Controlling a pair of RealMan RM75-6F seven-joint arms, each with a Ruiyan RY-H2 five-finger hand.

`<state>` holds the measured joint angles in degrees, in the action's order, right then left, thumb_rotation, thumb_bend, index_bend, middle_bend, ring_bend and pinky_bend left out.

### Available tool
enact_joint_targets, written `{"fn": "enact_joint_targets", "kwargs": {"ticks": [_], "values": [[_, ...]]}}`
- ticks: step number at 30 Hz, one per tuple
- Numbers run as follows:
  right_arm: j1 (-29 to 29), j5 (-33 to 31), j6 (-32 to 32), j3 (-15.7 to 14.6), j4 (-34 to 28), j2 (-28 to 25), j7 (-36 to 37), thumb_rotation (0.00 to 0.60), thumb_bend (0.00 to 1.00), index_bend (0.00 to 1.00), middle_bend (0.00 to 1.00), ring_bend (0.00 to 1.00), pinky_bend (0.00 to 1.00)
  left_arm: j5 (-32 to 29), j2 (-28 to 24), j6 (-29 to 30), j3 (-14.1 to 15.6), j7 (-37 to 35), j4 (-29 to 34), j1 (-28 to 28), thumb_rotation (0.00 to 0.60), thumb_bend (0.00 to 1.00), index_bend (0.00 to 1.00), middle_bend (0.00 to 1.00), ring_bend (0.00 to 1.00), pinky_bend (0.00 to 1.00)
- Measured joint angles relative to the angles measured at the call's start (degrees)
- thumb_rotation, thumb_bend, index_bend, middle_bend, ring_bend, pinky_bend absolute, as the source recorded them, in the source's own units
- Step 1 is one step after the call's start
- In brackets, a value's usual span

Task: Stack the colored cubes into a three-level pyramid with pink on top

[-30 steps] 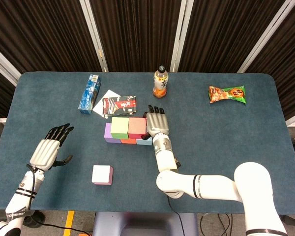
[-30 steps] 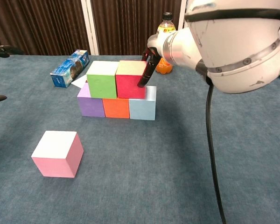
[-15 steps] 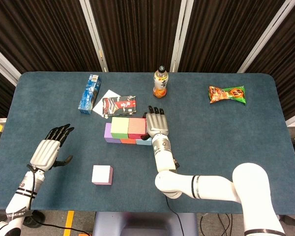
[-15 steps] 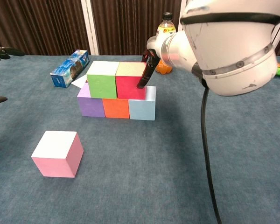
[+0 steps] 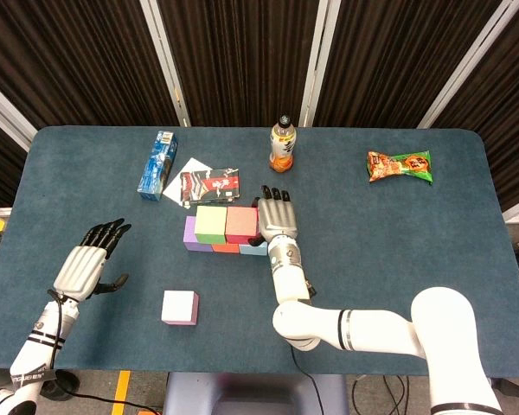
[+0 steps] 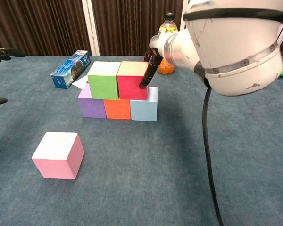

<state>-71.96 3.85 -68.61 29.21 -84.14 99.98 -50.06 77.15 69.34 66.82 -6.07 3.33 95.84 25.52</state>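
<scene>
A purple cube [image 6: 91,104], an orange cube [image 6: 117,108] and a light blue cube [image 6: 144,107] form the bottom row. On them sit a green cube [image 6: 103,80] and a red cube [image 6: 131,80] side by side. The pink cube [image 6: 58,155] [image 5: 180,307] lies alone nearer the front left. My right hand [image 5: 278,218] is flat with three fingers straight, its thumb at the red cube's front and another finger behind it. It has the red cube between thumb and finger. My left hand [image 5: 86,263] hovers open at the far left, apart from the cubes.
A blue box [image 5: 157,165] and a dark packet on white paper [image 5: 209,182] lie behind the stack. An orange drink bottle [image 5: 282,143] stands behind it. A snack bag [image 5: 400,165] lies at the far right.
</scene>
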Motion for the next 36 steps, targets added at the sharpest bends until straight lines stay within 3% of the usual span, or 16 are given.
{"fn": "enact_joint_targets", "kwargs": {"ticks": [27, 36], "values": [[0.09, -1.72, 0.20, 1.91, 0.43, 0.70, -0.83, 0.600, 0.28, 0.53, 0.14, 0.00, 0.05, -0.11, -0.02, -0.55, 0.12, -0.43, -0.31, -0.09, 0.600, 0.30, 0.04, 0.00, 0.00, 0.07], [0.24, -1.31, 0.36, 1.81, 0.34, 0.68, -0.88, 0.600, 0.28, 0.45, 0.14, 0.00, 0.05, -0.25, 0.03, -0.58, 0.05, -0.38, -0.32, -0.10, 0.600, 0.30, 0.04, 0.00, 0.00, 0.07]]}}
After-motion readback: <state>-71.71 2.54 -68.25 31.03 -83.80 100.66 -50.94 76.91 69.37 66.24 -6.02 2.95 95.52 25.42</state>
